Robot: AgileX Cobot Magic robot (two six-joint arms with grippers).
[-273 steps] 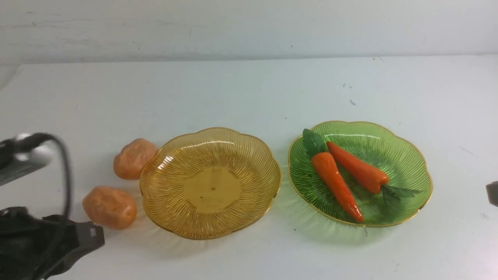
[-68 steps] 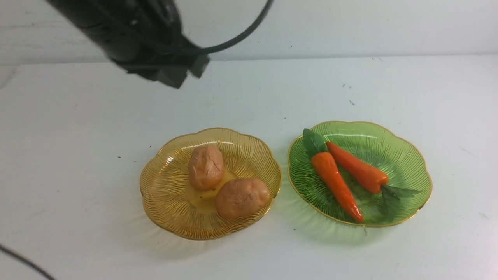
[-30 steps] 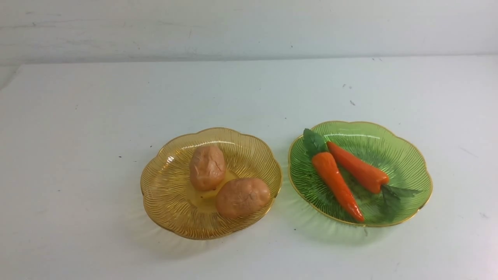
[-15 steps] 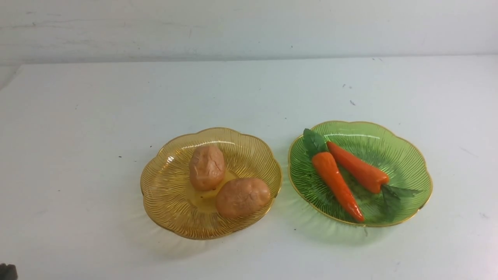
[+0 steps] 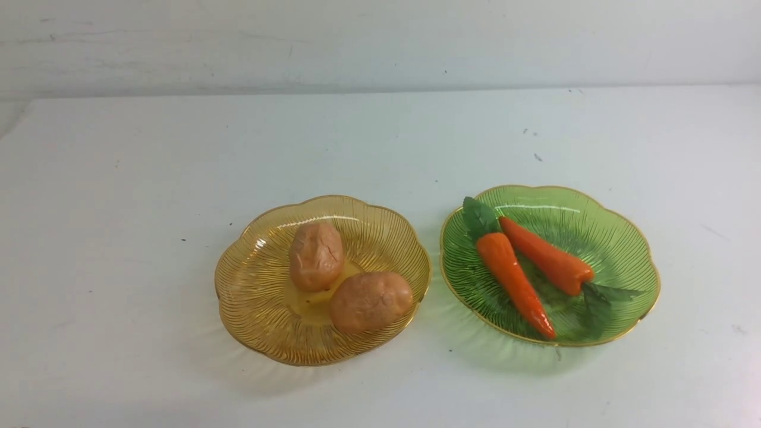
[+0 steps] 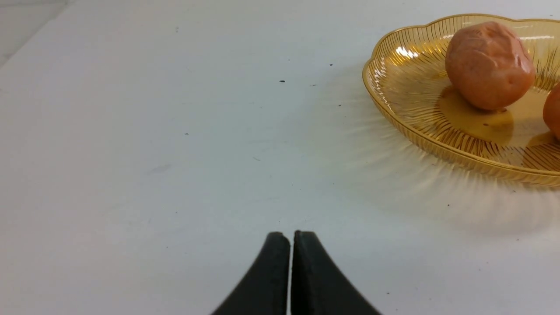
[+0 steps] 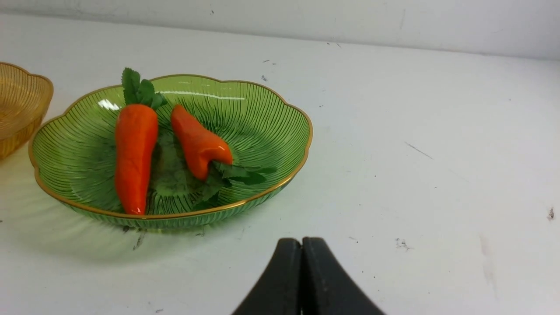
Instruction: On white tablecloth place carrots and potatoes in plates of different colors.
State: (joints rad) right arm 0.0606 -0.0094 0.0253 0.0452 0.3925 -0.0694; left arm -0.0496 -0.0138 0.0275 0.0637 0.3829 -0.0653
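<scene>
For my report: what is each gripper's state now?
Left gripper: closed, holding nothing.
Right gripper: closed, holding nothing.

cut off: amber plate (image 6: 393,109) | second potato (image 6: 553,111) at frame edge

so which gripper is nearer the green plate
Right. The right gripper sits shut just off the green plate, on its own side of the table. The left gripper is shut out beyond the yellow plate, which lies between it and the green one.
</scene>
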